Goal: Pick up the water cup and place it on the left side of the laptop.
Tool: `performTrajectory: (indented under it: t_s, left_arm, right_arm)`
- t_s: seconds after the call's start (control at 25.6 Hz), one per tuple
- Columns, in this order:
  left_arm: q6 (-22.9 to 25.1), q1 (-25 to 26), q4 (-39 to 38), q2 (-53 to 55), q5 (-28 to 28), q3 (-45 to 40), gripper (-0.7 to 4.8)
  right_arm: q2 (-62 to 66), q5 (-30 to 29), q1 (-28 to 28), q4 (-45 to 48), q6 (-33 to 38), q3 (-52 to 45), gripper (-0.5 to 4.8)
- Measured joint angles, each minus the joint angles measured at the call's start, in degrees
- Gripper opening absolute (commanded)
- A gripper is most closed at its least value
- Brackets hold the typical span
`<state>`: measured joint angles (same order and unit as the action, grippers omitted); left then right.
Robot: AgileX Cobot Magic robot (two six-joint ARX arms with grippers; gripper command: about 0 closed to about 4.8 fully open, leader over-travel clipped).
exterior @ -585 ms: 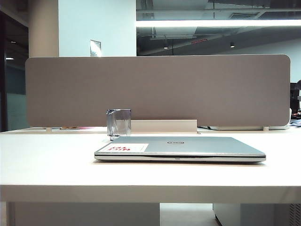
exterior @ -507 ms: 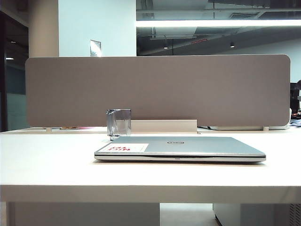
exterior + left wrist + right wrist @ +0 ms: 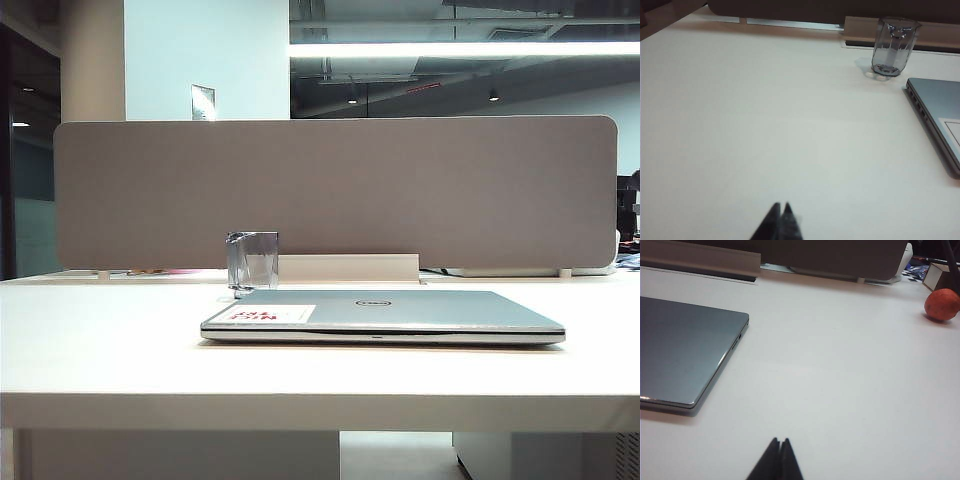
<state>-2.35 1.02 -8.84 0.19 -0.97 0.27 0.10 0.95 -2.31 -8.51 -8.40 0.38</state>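
Left gripper [image 3: 780,209] closed, empty | right gripper [image 3: 779,443] closed, empty | both above table [image 3: 100,330]

Laptop [image 3: 383,316] flat on table [image 3: 100,340], centre. Cup [image 3: 252,261] upright on table at laptop's 11 o'clock, behind rear-left corner, just beside, not touching. Divider [image 3: 335,190] behind both, 12 o'clock. Ball [image 3: 942,304] at laptop's 2 o'clock, well apart.

Left gripper [image 3: 780,210], right gripper [image 3: 779,442]: tips together, low over near table, well apart from cup.
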Motion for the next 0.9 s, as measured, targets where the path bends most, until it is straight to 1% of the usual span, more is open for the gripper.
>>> performTrajectory:
  t_s: [0.12, 0.23, 0.31, 0.35, 0.39, 0.43, 0.47, 0.51, 0.55, 0.62, 0.7, 0.82, 0.9]
  left_arm:
    - [0.0, 0.0, 0.0, 0.0, 0.0, 0.0, -0.06]
    - [0.0, 0.0, 0.0, 0.0, 0.0, 0.0, -0.06]
    - [0.0, 0.0, 0.0, 0.0, 0.0, 0.0, -0.06]
    - [0.0, 0.0, 0.0, 0.0, 0.0, 0.0, -0.06]
    - [0.0, 0.0, 0.0, 0.0, 0.0, 0.0, -0.06]
    - [0.0, 0.0, 0.0, 0.0, 0.0, 0.0, -0.06]
    - [0.0, 0.0, 0.0, 0.0, 0.0, 0.0, -0.06]
    - [0.0, 0.0, 0.0, 0.0, 0.0, 0.0, -0.06]
    - [0.0, 0.0, 0.0, 0.0, 0.0, 0.0, -0.06]
    - [0.0, 0.0, 0.0, 0.0, -0.7, 0.0, -0.06]
    - [0.0, 0.0, 0.1, 0.0, -3.1, 0.0, -0.06]
    - [0.2, 0.0, 0.4, 0.0, -8.0, 0.0, -0.06]
    - [0.2, 0.0, 0.5, 0.0, -9.9, 0.0, -0.06]
  right_arm:
    - [0.0, 0.0, 0.0, 0.0, 0.2, 0.0, -0.01]
    - [0.0, 0.0, 0.0, 0.0, 3.9, 0.0, -0.01]
    - [0.0, -0.1, 0.0, 0.0, 9.7, 0.0, -0.01]
    - [0.0, -1.2, 0.0, 0.0, 13.0, 0.0, -0.01]
    - [0.0, -2.6, 0.0, 0.0, 14.4, 0.0, -0.01]
    - [0.0, -5.8, 0.0, 0.0, 15.5, 0.0, -0.01]
    - [0.0, -7.8, 0.0, 0.0, 15.7, 0.0, -0.01]
    - [0.0, -11.8, 0.0, 0.0, 15.9, 0.0, -0.01]
    - [0.0, -14.5, 0.0, 0.0, 16.0, 0.0, -0.01]
    - [0.0, -18.9, 0.0, 0.0, 16.0, 0.0, -0.01]
    - [0.0, -22.5, 0.0, 0.0, 16.0, 0.0, -0.01]
    - [0.0, -26.3, 0.0, 0.5, 16.0, 0.0, -0.01]
    - [0.0, -28.2, 0.0, 0.8, 16.0, 0.0, -0.01]
